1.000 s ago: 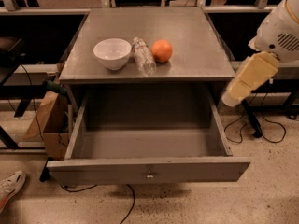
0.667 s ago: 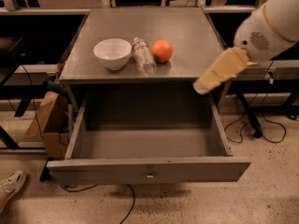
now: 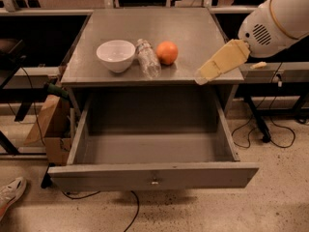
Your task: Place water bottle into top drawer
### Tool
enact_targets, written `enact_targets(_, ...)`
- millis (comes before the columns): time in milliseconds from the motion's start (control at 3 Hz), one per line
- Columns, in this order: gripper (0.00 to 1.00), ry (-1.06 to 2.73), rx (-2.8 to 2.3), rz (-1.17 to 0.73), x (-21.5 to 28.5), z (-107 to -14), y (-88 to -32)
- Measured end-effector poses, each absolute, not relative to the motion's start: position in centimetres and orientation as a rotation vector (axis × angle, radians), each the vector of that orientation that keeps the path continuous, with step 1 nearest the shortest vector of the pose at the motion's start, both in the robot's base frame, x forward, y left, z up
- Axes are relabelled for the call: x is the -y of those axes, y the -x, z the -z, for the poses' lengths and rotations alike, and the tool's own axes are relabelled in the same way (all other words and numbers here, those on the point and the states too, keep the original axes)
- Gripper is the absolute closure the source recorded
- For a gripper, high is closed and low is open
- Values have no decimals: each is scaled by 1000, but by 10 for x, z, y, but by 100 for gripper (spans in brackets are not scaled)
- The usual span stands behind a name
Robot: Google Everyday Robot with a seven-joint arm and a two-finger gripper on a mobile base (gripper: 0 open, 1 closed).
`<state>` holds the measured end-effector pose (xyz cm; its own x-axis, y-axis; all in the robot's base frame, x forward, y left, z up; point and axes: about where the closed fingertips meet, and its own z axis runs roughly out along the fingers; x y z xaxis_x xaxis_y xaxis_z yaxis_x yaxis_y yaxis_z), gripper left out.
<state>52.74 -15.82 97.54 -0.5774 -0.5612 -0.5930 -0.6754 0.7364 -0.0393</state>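
**A:** What is changing?

**B:** The gripper [image 3: 203,75] is swinging in from the right and is now hanging over the table's [image 3: 193,28] front right edge. Whether it is spread or pressed together, I cannot tell.

**A:** And the water bottle [image 3: 147,59]?

**B:** It is lying untouched between the bowl [image 3: 116,55] and the orange [image 3: 167,52], so the grasp is not yet happening. The orange is crowding the gripper's side, while the top drawer [image 3: 154,176] is standing open below with plenty of room.

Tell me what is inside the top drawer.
The open top drawer shows only bare grey floor; the strip behind its front panel is hidden. The water bottle lies on the cabinet top; the end effector hovers over that top's right front edge.
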Motion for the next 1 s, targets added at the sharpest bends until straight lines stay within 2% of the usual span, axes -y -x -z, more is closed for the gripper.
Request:
enact_targets(333,0,826,-2375,-270,153,-968,-537)
enact_targets(1000,0,579,-2390,-292,83,-924,-588)
